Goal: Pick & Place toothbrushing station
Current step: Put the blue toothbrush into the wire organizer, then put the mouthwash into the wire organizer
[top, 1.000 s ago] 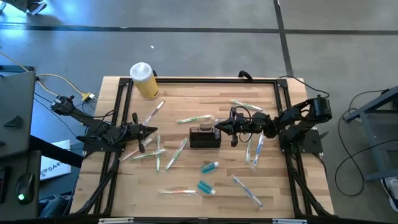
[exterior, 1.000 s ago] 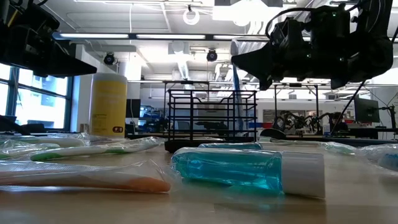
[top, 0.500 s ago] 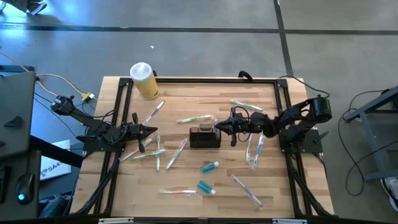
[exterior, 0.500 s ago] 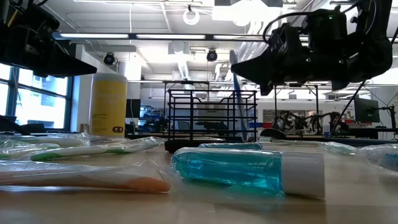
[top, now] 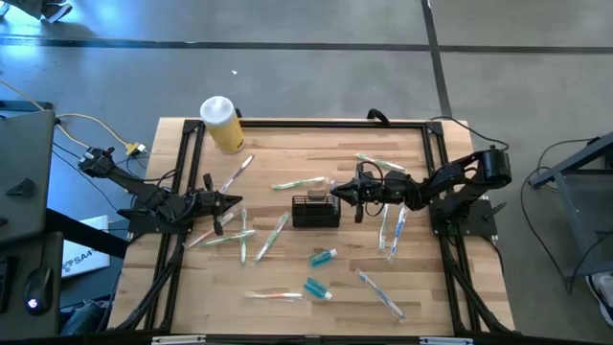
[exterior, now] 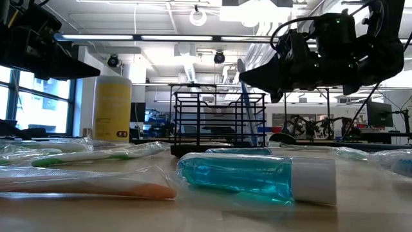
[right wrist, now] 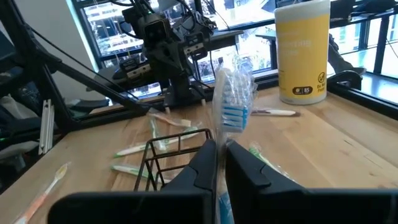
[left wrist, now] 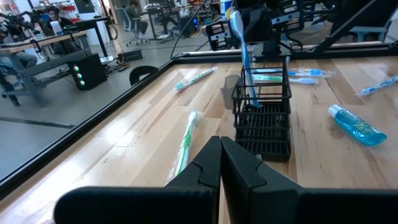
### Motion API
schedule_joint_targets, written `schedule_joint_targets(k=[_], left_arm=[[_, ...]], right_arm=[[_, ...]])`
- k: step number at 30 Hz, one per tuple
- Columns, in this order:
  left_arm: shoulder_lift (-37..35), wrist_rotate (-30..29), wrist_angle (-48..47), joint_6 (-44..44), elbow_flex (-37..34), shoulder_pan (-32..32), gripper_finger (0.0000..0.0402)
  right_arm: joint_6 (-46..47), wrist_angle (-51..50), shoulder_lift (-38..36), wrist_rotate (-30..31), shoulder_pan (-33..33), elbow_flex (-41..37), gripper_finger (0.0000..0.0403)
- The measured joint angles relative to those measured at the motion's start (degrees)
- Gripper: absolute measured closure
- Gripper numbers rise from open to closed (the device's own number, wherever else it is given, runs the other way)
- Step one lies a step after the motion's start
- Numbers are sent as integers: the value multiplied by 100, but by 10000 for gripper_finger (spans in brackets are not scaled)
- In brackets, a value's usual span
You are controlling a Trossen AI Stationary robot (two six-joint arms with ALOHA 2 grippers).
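The black slatted caddy (top: 314, 213) stands on its base mid-table; it also shows in the low view (exterior: 206, 122) and the left wrist view (left wrist: 264, 124). My right gripper (top: 335, 195) hovers at the caddy's right end, shut on a wrapped blue toothbrush (left wrist: 247, 68) that stands in the caddy. The brush's bristle head (right wrist: 233, 99) rises past the fingertips. My left gripper (top: 238, 200) is shut and empty to the left of the caddy, above the table. My right gripper pinches the toothbrush's handle just below the head (right wrist: 219, 186) between its two fingers. The fingers come level from the table's right side and lie across the brush. The brush stands nearly upright, slightly tilted, with its lower end (left wrist: 254, 102) inside the caddy.
A yellow jar with a white lid (top: 222, 123) stands at the far left corner. Several wrapped toothbrushes (top: 278, 235) and two blue tubes (top: 323, 257) lie scattered around the caddy. Black frame rails (top: 187, 153) edge the table.
My right gripper has gone down a little with the toothbrush, whose head now stands lower above the caddy.
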Motion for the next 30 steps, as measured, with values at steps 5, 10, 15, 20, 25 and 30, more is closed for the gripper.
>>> schedule_joint_targets(k=[5,10,15,20,25,30], left_arm=[[-1,0,0,1,0,-2,401],[0,0,0,-1,1,1,401],[-2,0,0,-11,0,1,401],[-1,2,0,-20,1,-1,401],[1,2,0,-27,-1,-2,401],[0,22,4,-266,1,1,401]], right_arm=[[0,-101,2,-70,-2,-4,362],[-40,-107,2,-92,0,-7,342],[-303,-59,7,-66,0,-9,310],[-394,7,-34,-73,2,-11,260],[-472,11,-212,-104,2,-11,206],[-557,-54,-501,-583,0,-11,174]])
